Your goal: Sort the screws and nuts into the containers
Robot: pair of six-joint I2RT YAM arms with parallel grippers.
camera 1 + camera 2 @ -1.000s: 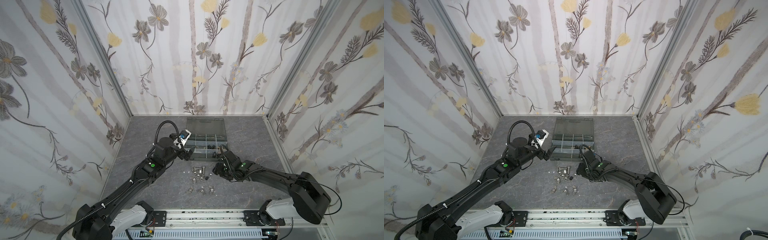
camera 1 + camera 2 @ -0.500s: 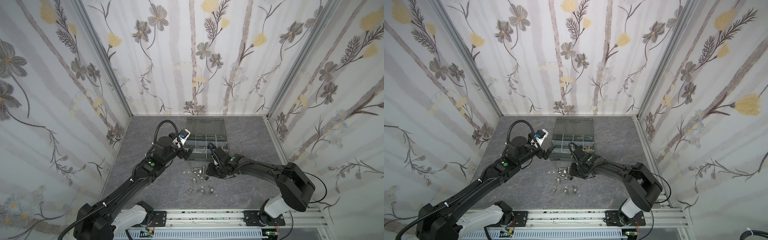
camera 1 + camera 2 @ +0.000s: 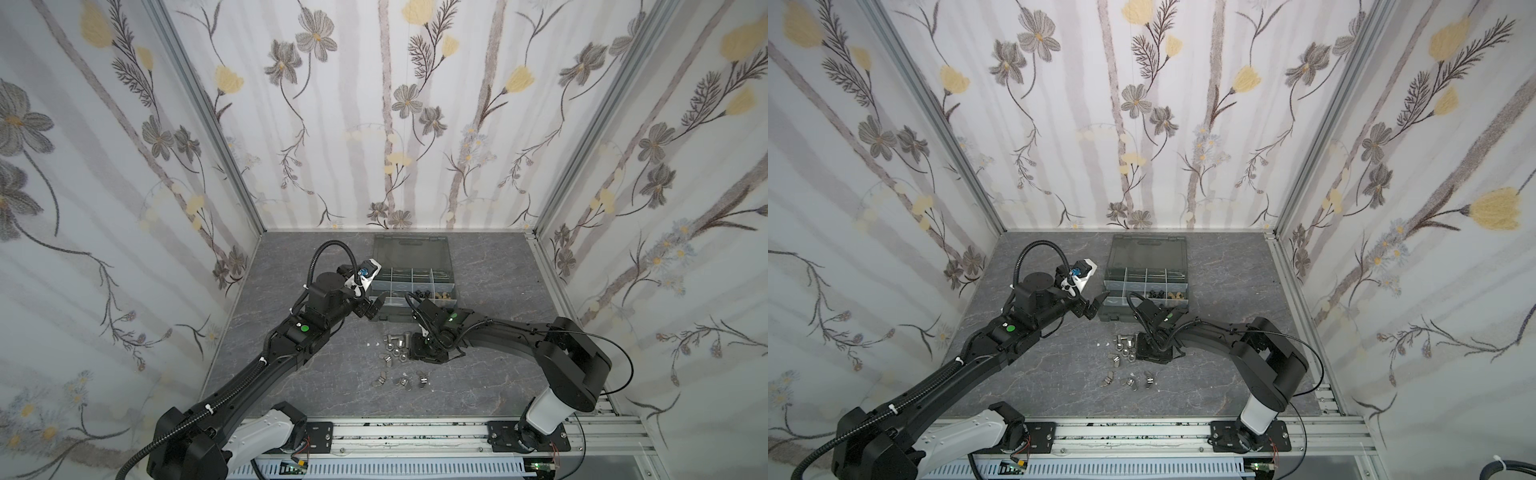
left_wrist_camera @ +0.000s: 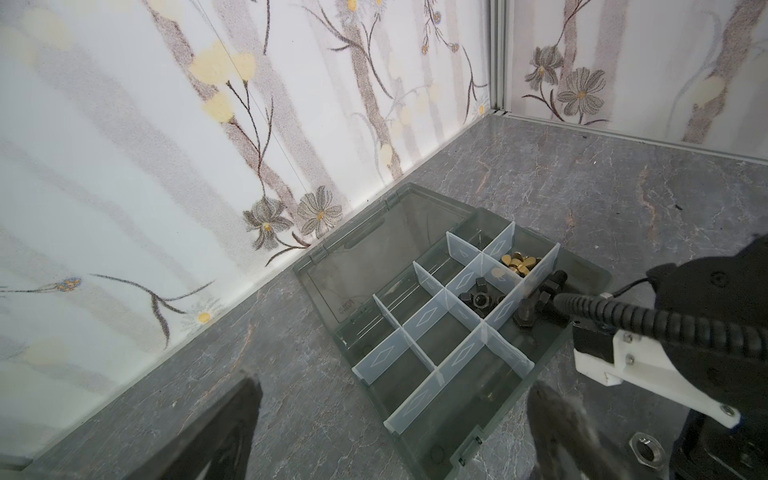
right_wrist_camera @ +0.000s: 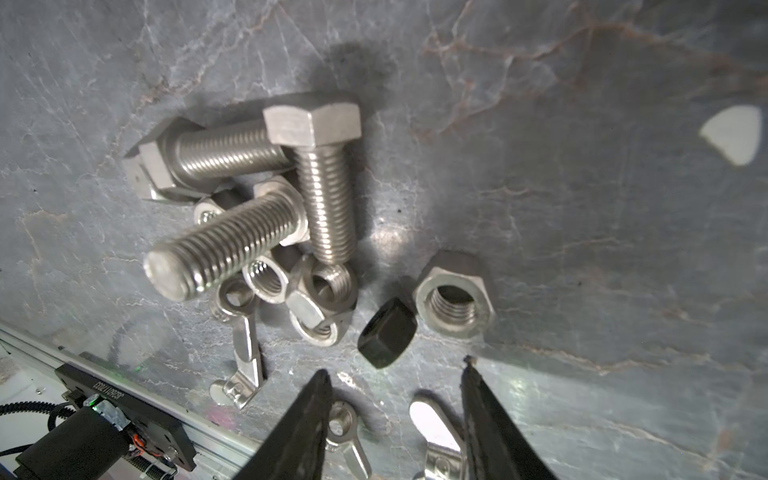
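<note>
Grey marble veining is running across the desk, where a dark grey organizer case is sitting near the middle of the back edge, its smoky lid lying open towards that edge. In the left wrist view brass wing nuts are lying in one compartment, black hex nuts in the one beside it, and black screws in a neighbouring compartment on the side away from the lid. The left gripper is hovering at the case's front left corner with its fingers spread wide and nothing between them. Between the case and the front edge of the desk, loose hardware is lying in a heap: in the right wrist view three silver screws are crossing one another, with silver nuts and a silver wing nut tucked against them. The right gripper is hanging low over the side of this heap towards the right edge, jaws parted and gripping nothing; a black nut is lying on the desk just ahead of the tips, just beside a large silver hex nut. Three more wing nuts are sitting in a row nearer the front edge, apart from the heap
</note>
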